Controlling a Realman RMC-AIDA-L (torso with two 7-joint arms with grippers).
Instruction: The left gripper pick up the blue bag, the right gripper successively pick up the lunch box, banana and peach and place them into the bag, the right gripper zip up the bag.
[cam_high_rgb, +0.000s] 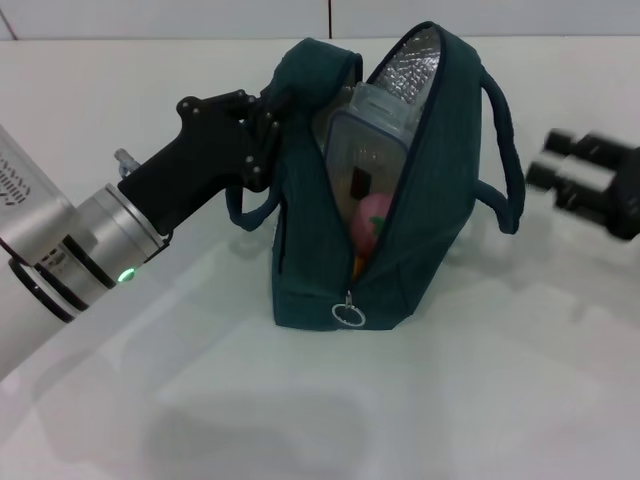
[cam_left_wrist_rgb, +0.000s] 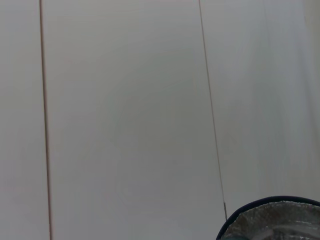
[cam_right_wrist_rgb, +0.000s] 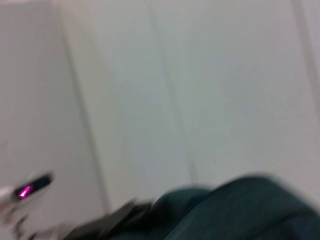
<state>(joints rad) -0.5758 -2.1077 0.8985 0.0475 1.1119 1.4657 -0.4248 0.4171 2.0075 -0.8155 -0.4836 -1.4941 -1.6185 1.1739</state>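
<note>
Clamped on the bag's upper left edge, the left gripper (cam_high_rgb: 262, 125) had its black fingers pressed together into the fabric near one rope handle, its silver wrist running down toward the lower left with a green light showing. The right gripper (cam_high_rgb: 558, 160) had its fingers partly apart; it hung blurred at the right, clear of the bag and above the white table (cam_high_rgb: 150, 400).

In the head view the blue bag (cam_high_rgb: 420, 220) stood upright on the table, its long opening running from the ring pull (cam_high_rgb: 348, 314) at the near bottom up and away to the top, gaping to show silver foil lining. Inside, the lunch box (cam_high_rgb: 365, 150) stood on edge, tilted, its lower part hidden. Below it the peach (cam_high_rgb: 374, 222) showed only partly. A yellow sliver beneath was too small to identify.

The left wrist view caught only a foil-lined rim; the right wrist view was a blur of teal fabric.
</note>
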